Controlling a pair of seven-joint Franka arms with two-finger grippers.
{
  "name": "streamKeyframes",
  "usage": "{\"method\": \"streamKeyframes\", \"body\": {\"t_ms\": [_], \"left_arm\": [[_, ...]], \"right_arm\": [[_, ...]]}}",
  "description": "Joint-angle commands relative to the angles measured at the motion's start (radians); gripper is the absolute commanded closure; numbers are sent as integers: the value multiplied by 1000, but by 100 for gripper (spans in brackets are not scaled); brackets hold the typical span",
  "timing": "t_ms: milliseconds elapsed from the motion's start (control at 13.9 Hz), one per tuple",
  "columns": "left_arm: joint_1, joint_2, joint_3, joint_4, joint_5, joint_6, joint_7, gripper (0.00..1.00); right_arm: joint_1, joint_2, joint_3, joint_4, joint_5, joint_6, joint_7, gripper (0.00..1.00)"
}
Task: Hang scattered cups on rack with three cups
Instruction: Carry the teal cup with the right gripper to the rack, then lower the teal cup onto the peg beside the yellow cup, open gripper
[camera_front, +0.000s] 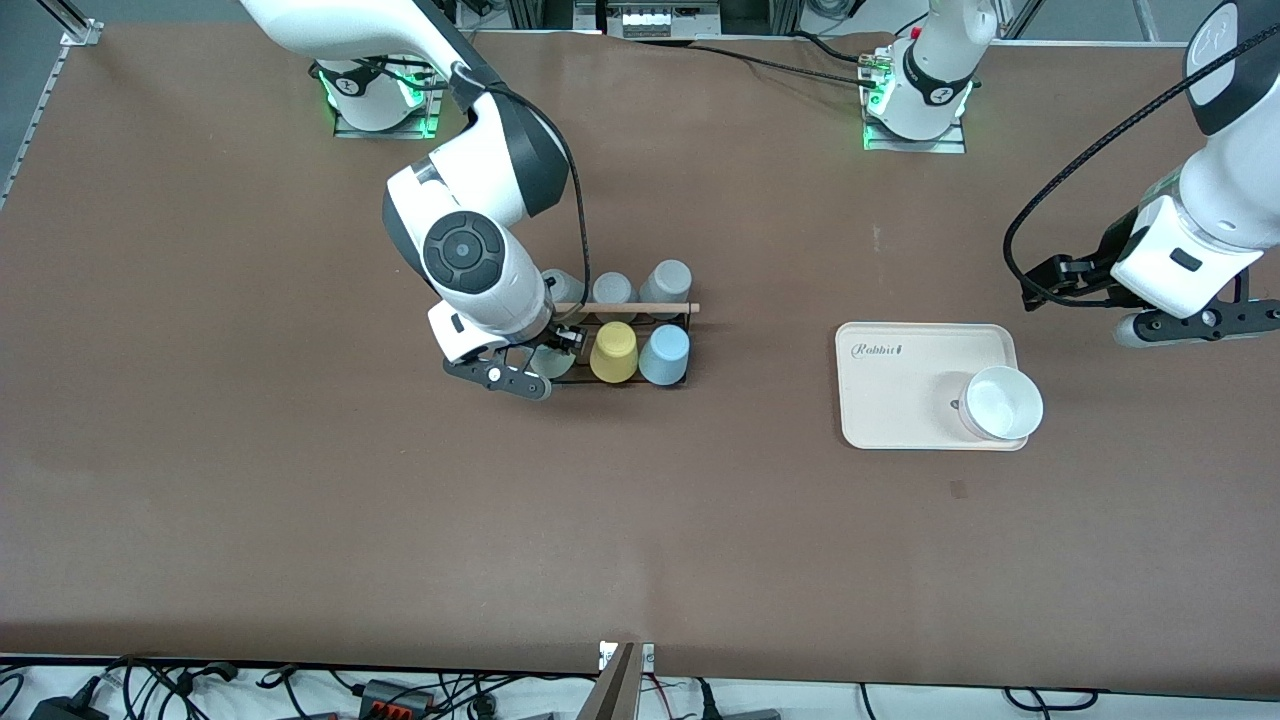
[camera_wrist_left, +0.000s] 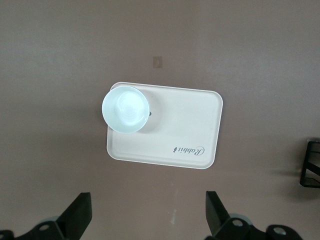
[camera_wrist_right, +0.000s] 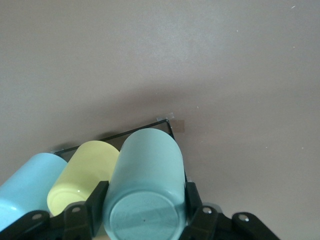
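A: State the position of the right hand (camera_front: 553, 352).

B: It is at the rack (camera_front: 620, 345), over the end nearest the right arm's base. Its fingers (camera_wrist_right: 98, 200) are clenched on the sides of the mint cup (camera_wrist_right: 145, 185), which is held upside down, base toward the wrist camera.

A: Where does the mint cup sit relative to the other cups?

B: In the front view only a sliver of it (camera_front: 552, 362) shows under the right hand, in the rack's row nearer the camera. Just beside it is the yellow cup (camera_front: 613, 352), then the blue cup (camera_front: 664, 355) at the end toward the left arm. In the right wrist view all three lie side by side: mint, yellow (camera_wrist_right: 85, 172), blue (camera_wrist_right: 27, 185). Whether the mint cup is fully down on its peg cannot be determined.

A: Describe the rack.

B: Black wire frame on the tabletop (camera_front: 300, 500), with a wooden dowel (camera_front: 625, 307) across the top. Three grey cups (camera_front: 666, 282) stand in the row farther from the camera.

A: And the left hand (camera_front: 1200, 325)?

B: It waits in the air, over the tabletop just off the end of the tray (camera_front: 900, 400). Its fingers (camera_wrist_left: 75, 212) are spread apart and grasp nothing.

A: What is on the tray?

B: A white bowl (camera_front: 1000, 403), at the corner nearer the camera and toward the left arm's end. The tray (camera_wrist_left: 185, 125) and bowl (camera_wrist_left: 126, 109) also show in the left wrist view.
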Motion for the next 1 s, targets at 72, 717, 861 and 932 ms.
{"method": "streamKeyframes", "body": {"t_ms": [72, 717, 861, 932], "left_arm": [[11, -9, -1, 9, -19, -17, 27, 0], [11, -9, 0, 9, -19, -15, 31, 0], [9, -9, 0, 9, -18, -15, 31, 0], [11, -9, 0, 9, -18, -15, 33, 0]], "right_arm": [[6, 36, 0, 34, -4, -2, 21, 70], [14, 85, 3, 34, 0, 29, 16, 70], [14, 93, 4, 34, 0, 32, 13, 70], [12, 97, 6, 34, 0, 32, 10, 70]]}}
